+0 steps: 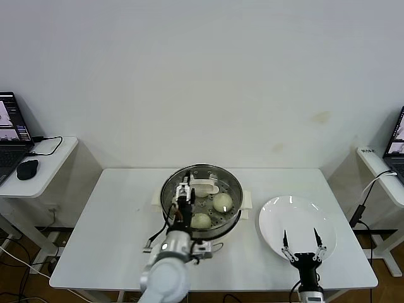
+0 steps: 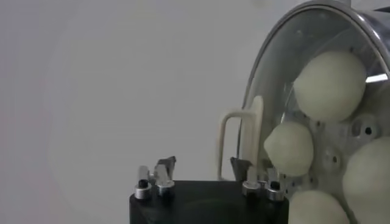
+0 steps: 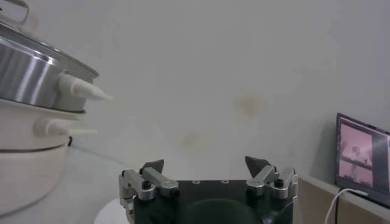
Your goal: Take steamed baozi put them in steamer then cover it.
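Left claw (image 1: 184, 197): released, fingers spread, hovering above cover (image 1: 202, 192).
Cover: seated on steamer (image 1: 201, 221), handle just beyond the claw.
Steamed baozi (image 1: 222, 202): under glass.
Right claw (image 1: 302, 242): released, over plate (image 1: 278, 214).

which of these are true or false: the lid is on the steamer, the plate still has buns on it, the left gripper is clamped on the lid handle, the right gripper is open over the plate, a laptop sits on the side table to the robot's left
1. The cover sits on the steamer. True.
2. The plate has steamed baozi on it. False: the plate is bare; the buns lie in the steamer under the glass.
3. The left gripper is clamped on the lid handle. False: its jaws stand apart beside the handle.
4. The right gripper is open over the plate's near edge. True.
5. A laptop sits on the left side table. True.
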`<state>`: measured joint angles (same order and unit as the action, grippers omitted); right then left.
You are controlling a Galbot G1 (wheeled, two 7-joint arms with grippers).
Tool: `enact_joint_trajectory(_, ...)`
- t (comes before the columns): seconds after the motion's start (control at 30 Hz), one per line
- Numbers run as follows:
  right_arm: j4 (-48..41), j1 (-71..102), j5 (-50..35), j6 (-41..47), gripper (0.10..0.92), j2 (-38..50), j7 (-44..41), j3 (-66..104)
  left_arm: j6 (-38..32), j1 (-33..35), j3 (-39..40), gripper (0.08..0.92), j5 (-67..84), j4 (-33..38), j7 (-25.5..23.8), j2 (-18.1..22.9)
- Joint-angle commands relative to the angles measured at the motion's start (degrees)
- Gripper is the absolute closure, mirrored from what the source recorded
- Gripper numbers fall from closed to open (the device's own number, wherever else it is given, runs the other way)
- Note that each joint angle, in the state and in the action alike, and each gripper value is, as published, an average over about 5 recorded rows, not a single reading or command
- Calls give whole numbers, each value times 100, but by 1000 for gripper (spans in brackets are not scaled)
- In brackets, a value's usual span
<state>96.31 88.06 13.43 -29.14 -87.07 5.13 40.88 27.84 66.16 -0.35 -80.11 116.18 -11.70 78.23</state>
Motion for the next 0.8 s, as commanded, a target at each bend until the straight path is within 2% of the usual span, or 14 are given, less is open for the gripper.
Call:
enact_joint_trajectory(0.03,87,167,-176,-14,202,120,-68,-2,-671,2104,-1052,203,2823,1946,1511,-716)
enact_joint_trajectory(0.1,148,229,-284,-9,202,189,-118,-2,-1563,2530,-1696,184,4149,2028,2174,-686)
enact_joint_trajectory(0.17,214,292,-336,-5,203,265,-165,-1,-2829,2929,-2495,179,5578,1955,2504,-596)
enact_joint_trajectory(0.23,295,344,-352,23,203,326,-227,3,-3878,3295,-3276,178,6893,1778,2501,-467)
enact_joint_trajectory(0.3,372,385,-371,68,203,381,-290,-6,-4371,3657,-3779,177,7986,1573,2454,-393)
enact_joint_trajectory(0.47,521,516,-602,239,203,527,-443,-107,-4519,4243,-3961,177,9512,1138,2478,-521)
enact_joint_trajectory(0.8,1184,1045,-1080,775,203,701,-896,-237,-4526,4247,-3903,177,9748,448,2342,-441)
